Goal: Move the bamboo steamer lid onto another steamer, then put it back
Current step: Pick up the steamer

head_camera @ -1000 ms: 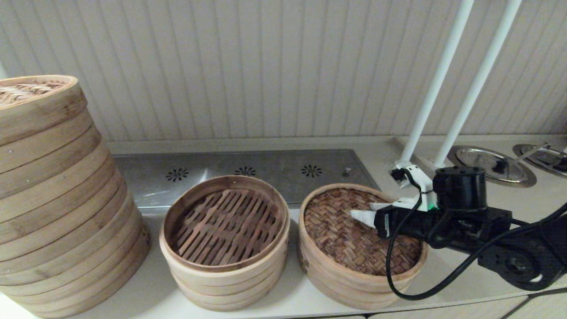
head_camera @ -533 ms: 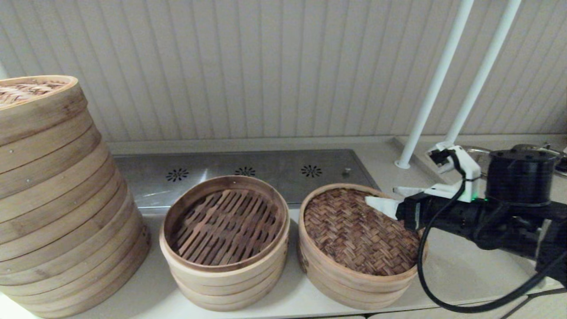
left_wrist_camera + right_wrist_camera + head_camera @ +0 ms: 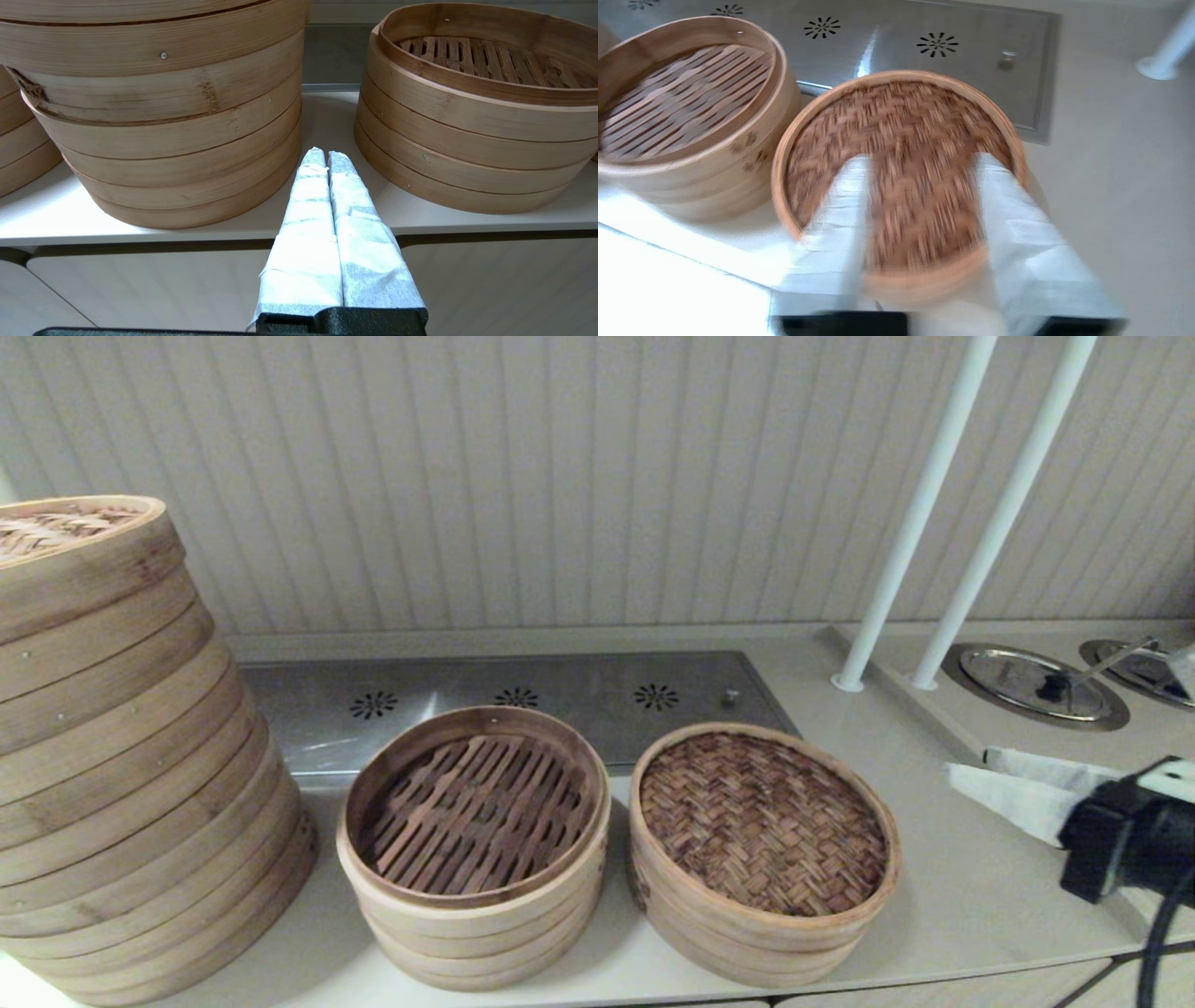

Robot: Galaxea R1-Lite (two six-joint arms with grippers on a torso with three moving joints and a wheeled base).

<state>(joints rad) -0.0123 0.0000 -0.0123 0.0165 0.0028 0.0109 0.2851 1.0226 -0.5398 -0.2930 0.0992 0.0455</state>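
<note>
The bamboo steamer lid (image 3: pixel 761 821), reddish-brown herringbone weave in a pale hoop, lies flat on a low steamer (image 3: pixel 747 959) at the right of the counter. That steamer's floor is hidden under the lid. My right gripper (image 3: pixel 967 761) hovers open and empty at the far right, well clear of the lid's rim. In the right wrist view the lid (image 3: pixel 901 154) shows between the spread fingers of the right gripper (image 3: pixel 922 159). My left gripper (image 3: pixel 325 153) is shut on nothing, parked low before the counter's front edge and out of the head view.
A taller several-tier stack (image 3: pixel 471 933) stands open in the middle, showing a slatted floor. A very tall, wide stack (image 3: pixel 121 756) fills the left. Behind lie a vented metal plate (image 3: pixel 523 695), two white poles (image 3: pixel 920 513) and round metal covers (image 3: pixel 1032 681).
My right gripper has drawn back to the right, from over the lid's far edge to the frame's right side. The lid has stayed in place.
</note>
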